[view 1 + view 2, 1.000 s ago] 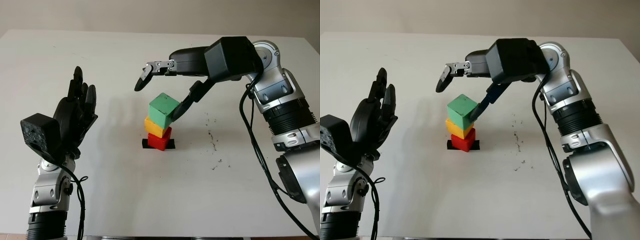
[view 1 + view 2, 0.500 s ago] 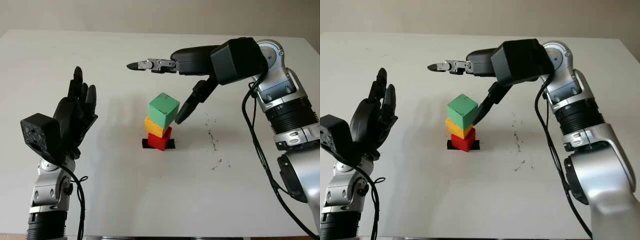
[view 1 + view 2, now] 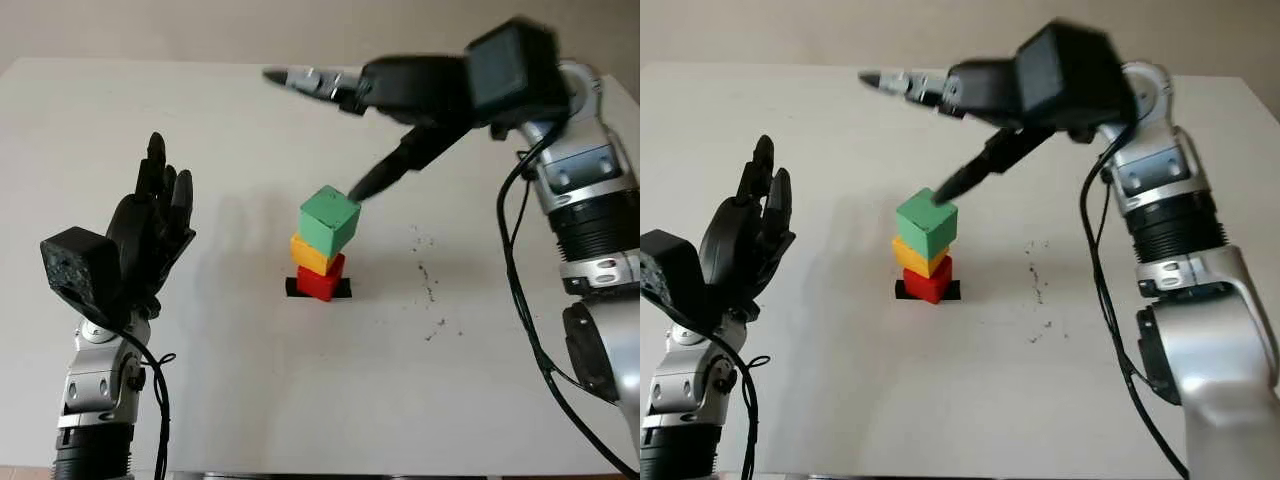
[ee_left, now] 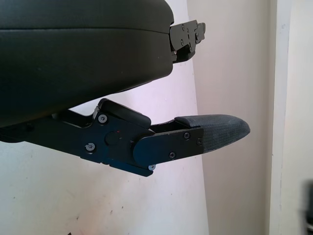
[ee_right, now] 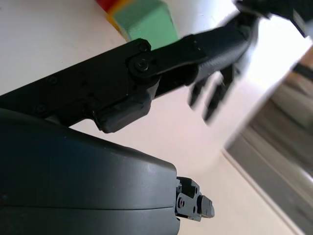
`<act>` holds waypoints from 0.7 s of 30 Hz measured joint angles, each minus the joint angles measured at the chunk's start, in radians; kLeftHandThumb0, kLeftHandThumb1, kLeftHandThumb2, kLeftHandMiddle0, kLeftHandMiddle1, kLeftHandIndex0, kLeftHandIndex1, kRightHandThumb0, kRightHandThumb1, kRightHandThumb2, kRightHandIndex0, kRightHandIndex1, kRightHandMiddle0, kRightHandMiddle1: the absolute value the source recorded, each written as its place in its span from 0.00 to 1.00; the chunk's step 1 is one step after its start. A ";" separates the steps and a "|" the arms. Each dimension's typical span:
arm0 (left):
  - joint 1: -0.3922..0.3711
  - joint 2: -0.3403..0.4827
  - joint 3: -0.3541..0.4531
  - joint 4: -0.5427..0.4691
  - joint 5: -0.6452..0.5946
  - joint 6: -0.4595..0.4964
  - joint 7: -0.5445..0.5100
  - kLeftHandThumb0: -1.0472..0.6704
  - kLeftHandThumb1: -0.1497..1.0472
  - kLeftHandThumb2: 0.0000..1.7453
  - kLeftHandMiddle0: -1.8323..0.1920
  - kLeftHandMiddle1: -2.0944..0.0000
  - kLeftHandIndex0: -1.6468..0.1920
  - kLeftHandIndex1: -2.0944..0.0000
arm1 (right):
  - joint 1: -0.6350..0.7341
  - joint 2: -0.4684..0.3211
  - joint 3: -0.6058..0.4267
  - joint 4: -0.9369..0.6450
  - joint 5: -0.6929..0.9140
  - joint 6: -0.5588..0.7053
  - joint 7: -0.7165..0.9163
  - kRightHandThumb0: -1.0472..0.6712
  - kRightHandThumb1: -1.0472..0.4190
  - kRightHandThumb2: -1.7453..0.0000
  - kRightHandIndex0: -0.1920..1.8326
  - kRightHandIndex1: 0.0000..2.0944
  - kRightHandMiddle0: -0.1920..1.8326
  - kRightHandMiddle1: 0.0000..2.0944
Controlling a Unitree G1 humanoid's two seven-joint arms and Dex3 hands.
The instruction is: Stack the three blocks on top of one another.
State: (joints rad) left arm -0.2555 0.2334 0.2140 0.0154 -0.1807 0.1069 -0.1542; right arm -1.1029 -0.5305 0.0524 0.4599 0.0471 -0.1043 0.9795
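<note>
Blocks are seen stacked three high near the middle of the desk [image 3: 250, 400]: a red block [image 3: 320, 284] at the bottom on a small black marker [image 3: 292, 287], an orange block [image 3: 312, 254] on it, and a green block [image 3: 329, 220] on top, turned slightly out of line with the two below so that its corners overhang. The right hand [image 3: 400, 90] is raised above and toward two o'clock of the stack, open and holding nothing; one lower finger [image 3: 385, 175] is angled down with its tip just beside the upper edge of the green block, and whether it touches cannot be told. The left hand [image 3: 150, 235] is held upright at nine o'clock of the stack, well apart from it, open and empty. The blocks are judged to be light, rigid cubes with smooth painted faces, neither fragile nor soft, but easily nudged; the tower is judged to be only modestly stable, since the layers are not squared. If any correction were wanted, the green block would best be taken by two opposite vertical faces, pinched near mid-height, with the fingers kept clear of the orange block beneath, and lifted straight up, because a sideways push at the top could be expected to topple the whole stack
</note>
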 measured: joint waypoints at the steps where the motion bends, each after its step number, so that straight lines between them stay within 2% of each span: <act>1: 0.000 0.000 0.000 0.000 0.000 0.000 -0.001 0.15 1.00 0.35 1.00 1.00 1.00 1.00 | 0.021 -0.008 -0.032 -0.012 0.015 -0.027 -0.029 0.03 0.00 0.67 0.00 0.00 0.00 0.00; 3: 0.002 0.000 0.001 0.000 0.000 0.000 -0.005 0.15 1.00 0.35 1.00 1.00 1.00 1.00 | 0.081 -0.021 -0.089 -0.037 0.044 -0.064 -0.082 0.05 0.00 0.65 0.00 0.00 0.00 0.00; 7: 0.007 0.000 0.001 0.000 0.000 0.000 -0.005 0.15 1.00 0.35 1.00 1.00 1.00 1.00 | 0.249 -0.028 -0.191 -0.099 0.106 -0.043 -0.192 0.09 0.00 0.63 0.00 0.00 0.00 0.00; 11: 0.007 0.000 0.002 0.000 -0.002 -0.003 -0.007 0.15 1.00 0.35 1.00 1.00 1.00 1.00 | 0.410 -0.018 -0.244 -0.129 0.148 -0.019 -0.274 0.12 0.00 0.63 0.00 0.00 0.00 0.00; 16: 0.005 0.000 0.002 0.003 -0.011 -0.020 -0.020 0.15 1.00 0.35 1.00 1.00 1.00 1.00 | 0.562 0.058 -0.246 -0.192 0.158 0.011 -0.388 0.13 0.00 0.64 0.00 0.00 0.00 0.00; 21: 0.005 -0.002 -0.001 0.008 -0.009 -0.051 -0.019 0.14 1.00 0.36 1.00 1.00 1.00 1.00 | 0.676 0.187 -0.218 -0.223 0.152 0.019 -0.520 0.13 0.00 0.62 0.00 0.00 0.00 0.00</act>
State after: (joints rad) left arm -0.2508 0.2313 0.2134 0.0235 -0.1899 0.0560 -0.1732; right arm -0.4270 -0.3434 -0.1652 0.2372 0.1989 -0.0855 0.4599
